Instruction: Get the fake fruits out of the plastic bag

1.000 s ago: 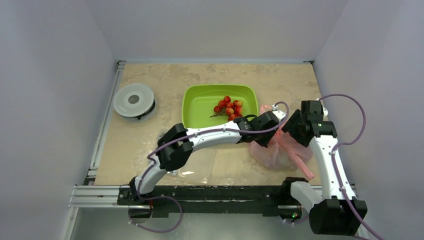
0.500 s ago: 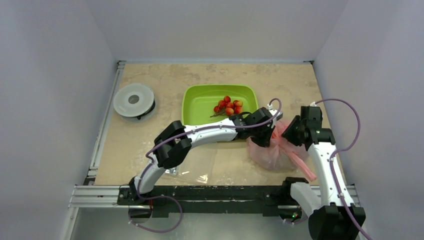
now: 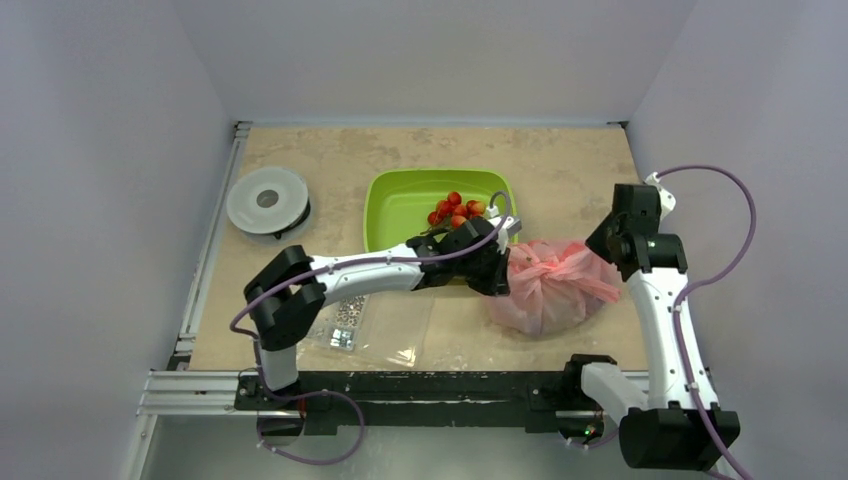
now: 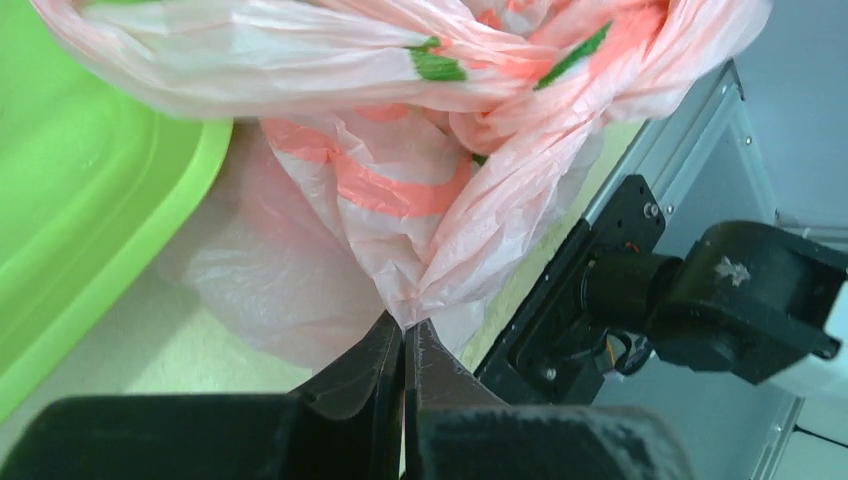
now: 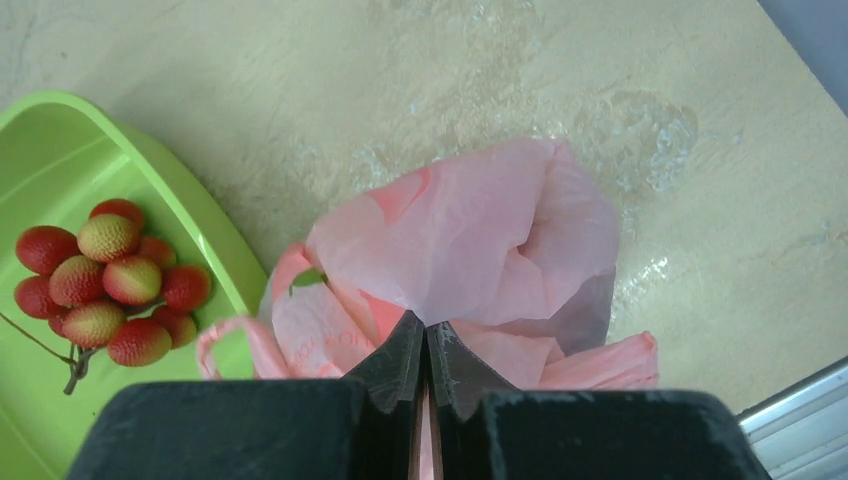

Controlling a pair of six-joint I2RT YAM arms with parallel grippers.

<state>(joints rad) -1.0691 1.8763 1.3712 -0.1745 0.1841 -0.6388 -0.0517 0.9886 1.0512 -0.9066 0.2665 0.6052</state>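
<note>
The pink plastic bag [image 3: 548,285] lies right of the green tray, bunched up between both arms. My left gripper [image 3: 500,272] is shut on the bag's left edge; in the left wrist view its jaws [image 4: 405,325] pinch a fold of the film [image 4: 400,200]. My right gripper [image 3: 603,250] is shut on the right side; the right wrist view shows the tips [image 5: 425,325] clamped on a pleat of the bag [image 5: 480,240]. The fake fruits are in the green tray. Green patches [image 4: 435,65] show on the film, and I cannot tell what they are.
A green tray [image 3: 395,215] holds a cluster of red fake fruits on a stem [image 3: 457,210]. A round white container [image 3: 268,200] sits at the left. A clear pack of metal screws [image 3: 360,320] lies near the front edge under the left arm.
The right gripper closed on the bag and rose. The left arm pulled its edge leftward, and the bag is still bunched between them.
</note>
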